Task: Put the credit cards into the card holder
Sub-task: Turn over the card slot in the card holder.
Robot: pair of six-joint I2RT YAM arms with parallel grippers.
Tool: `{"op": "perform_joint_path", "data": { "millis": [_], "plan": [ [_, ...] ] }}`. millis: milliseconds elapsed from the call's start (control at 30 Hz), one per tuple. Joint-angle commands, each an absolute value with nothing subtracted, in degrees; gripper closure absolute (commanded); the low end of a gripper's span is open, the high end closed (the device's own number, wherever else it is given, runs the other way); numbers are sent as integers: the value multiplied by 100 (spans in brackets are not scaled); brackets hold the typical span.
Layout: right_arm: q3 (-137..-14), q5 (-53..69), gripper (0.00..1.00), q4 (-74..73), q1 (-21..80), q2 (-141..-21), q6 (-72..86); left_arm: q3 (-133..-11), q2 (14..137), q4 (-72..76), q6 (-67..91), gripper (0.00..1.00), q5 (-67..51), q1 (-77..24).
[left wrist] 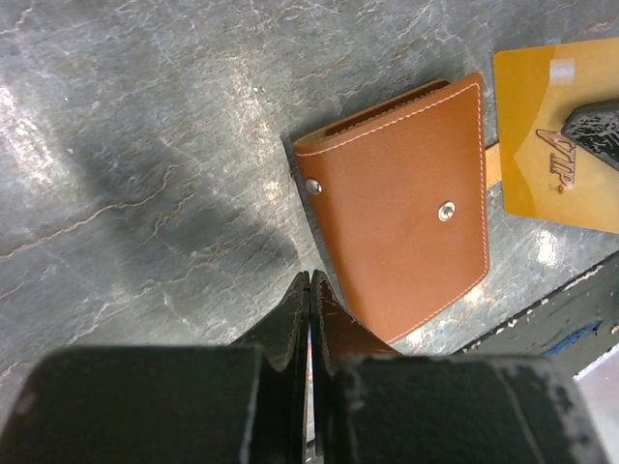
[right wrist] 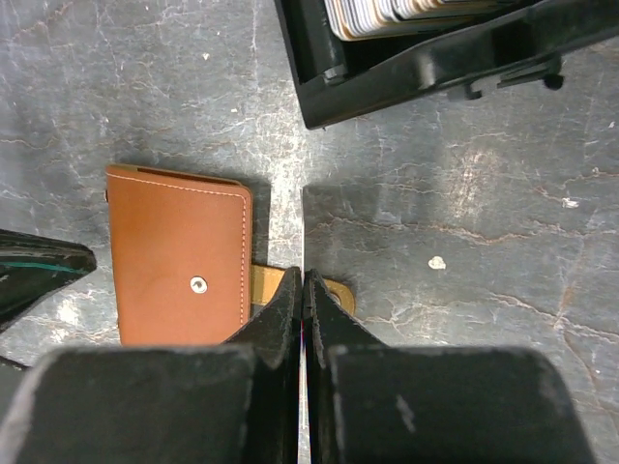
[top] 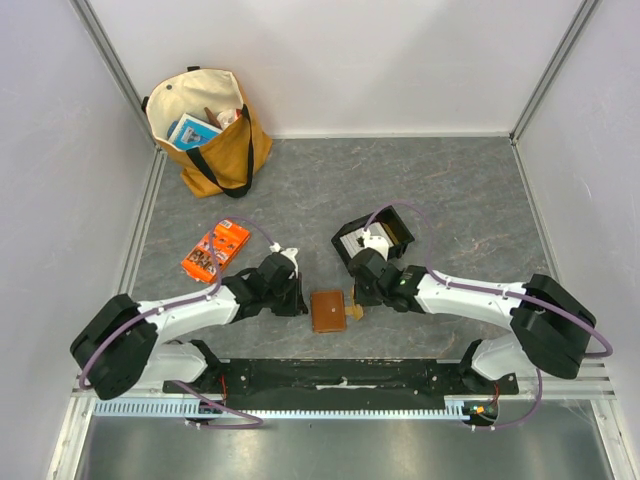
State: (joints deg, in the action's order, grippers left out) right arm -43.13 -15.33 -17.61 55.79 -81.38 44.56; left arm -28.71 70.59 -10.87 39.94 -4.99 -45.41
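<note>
One gold card (left wrist: 537, 116) — frame-cut, partly covered

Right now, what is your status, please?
Left gripper shut, empty, beside card holder. Right gripper shut on gold card. Holder closed; nothing else blocks.

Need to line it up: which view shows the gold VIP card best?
Left wrist: the gold VIP card shows face-on beside the brown card holder. Right wrist shows only its thin edge in the right gripper; top external, a small tan speck.
</note>
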Motion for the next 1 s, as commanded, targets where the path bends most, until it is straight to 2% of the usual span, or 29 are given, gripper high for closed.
{"op": "perform_joint_path", "data": {
  "millis": [0,367,967],
  "plan": [
    [-4035,-959,100,-1090,5397,-7954,4755,-3015,7329,-563,3999,98,-642,-4570],
    [-3876,-536,100,-694,5326,-7980,4860,-3111,7945,-422,3955,98,-782,-4588],
    [-4087,202,100,-396,5317,-7523,4781,-3234,7937,-483,3973,98,-651,-4597]
  ]
}}
